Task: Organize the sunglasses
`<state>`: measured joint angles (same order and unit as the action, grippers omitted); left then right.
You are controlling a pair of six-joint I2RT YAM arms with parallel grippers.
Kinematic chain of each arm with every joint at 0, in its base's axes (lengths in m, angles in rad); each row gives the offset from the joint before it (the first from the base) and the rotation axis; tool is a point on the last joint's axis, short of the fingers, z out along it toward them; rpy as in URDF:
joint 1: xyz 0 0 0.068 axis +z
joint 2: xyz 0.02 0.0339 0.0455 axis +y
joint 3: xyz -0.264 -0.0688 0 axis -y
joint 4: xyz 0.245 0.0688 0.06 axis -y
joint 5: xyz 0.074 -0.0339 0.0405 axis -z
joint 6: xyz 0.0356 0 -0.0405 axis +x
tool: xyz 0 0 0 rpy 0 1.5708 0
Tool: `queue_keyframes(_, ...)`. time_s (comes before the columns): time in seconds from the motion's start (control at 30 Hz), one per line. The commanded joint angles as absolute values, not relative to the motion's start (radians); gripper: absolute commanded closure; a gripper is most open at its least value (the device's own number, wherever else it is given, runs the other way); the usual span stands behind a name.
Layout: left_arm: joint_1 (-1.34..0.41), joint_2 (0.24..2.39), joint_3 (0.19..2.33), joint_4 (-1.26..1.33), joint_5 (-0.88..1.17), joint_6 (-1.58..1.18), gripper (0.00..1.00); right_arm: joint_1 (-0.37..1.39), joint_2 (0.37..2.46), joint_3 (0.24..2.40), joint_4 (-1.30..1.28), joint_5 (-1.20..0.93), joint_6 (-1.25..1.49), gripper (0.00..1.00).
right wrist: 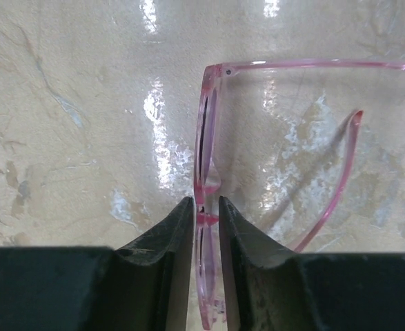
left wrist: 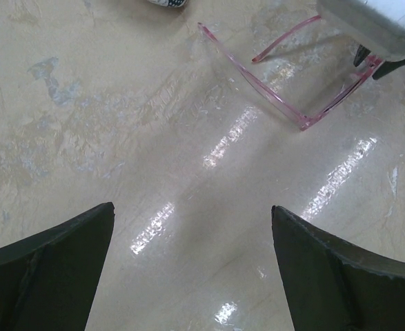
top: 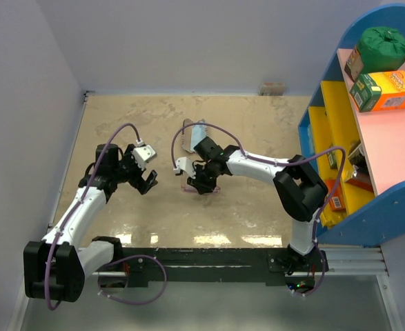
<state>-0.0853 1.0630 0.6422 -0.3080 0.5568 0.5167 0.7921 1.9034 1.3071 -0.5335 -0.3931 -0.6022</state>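
At the left, the left gripper (left wrist: 192, 209) hangs over bare marbled table (top: 257, 117), and its two dark fingers (left wrist: 50, 269) stand wide apart with nothing between them. It points toward the middle of the table, and the sunglasses (right wrist: 202, 148) lie just to its right, near but apart from it.

The sunglasses are in the middle of the table, a little nearer the near edge than the far wall. Their frame is thin, translucent pink, with clear pale lenses. From the right wrist view we see the front of the frame edge-on. One arm runs straight out from its hinge, and the other curves in behind the lenses. We cannot tell whether the frame rests on the table or sits just above it.

The right gripper (right wrist: 206, 207) is on the sunglasses, with its fingers (right wrist: 168, 255) drawn close and clamped on the front of the frame at about the bridge, one on each face.

Just far of that gripper an oblong printed case (top: 191, 136) lies on the table.

At the far right stands a blue, yellow and pink shelf (top: 395, 200). On its top are a green bag (top: 383, 43) and a green and orange box (top: 395, 89).
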Motion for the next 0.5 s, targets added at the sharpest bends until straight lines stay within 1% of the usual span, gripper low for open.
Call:
queue_keyframes(0.0, -0.077, 1.062, 0.65, -0.294, 0.601, 0.534, 0.0, 0.798, 1.845, 1.316, -0.511, -0.405, -0.607, 0.84)
queue_keyframes(0.1, -0.077, 1.045, 0.644, -0.288, 0.597, 0.534, 0.0, 0.796, 1.839, 1.315, -0.509, -0.409, -0.609, 0.96)
queue_keyframes(0.2, -0.077, 1.057, 0.644, -0.293, 0.603, 0.537, 0.0, 0.796, 1.839, 1.312, -0.523, -0.419, -0.617, 1.0)
queue_keyframes(0.47, -0.077, 1.055, 0.65, -0.305, 0.607, 0.54, 0.0, 0.796, 1.824, 1.307, -0.532, -0.405, -0.623, 1.0)
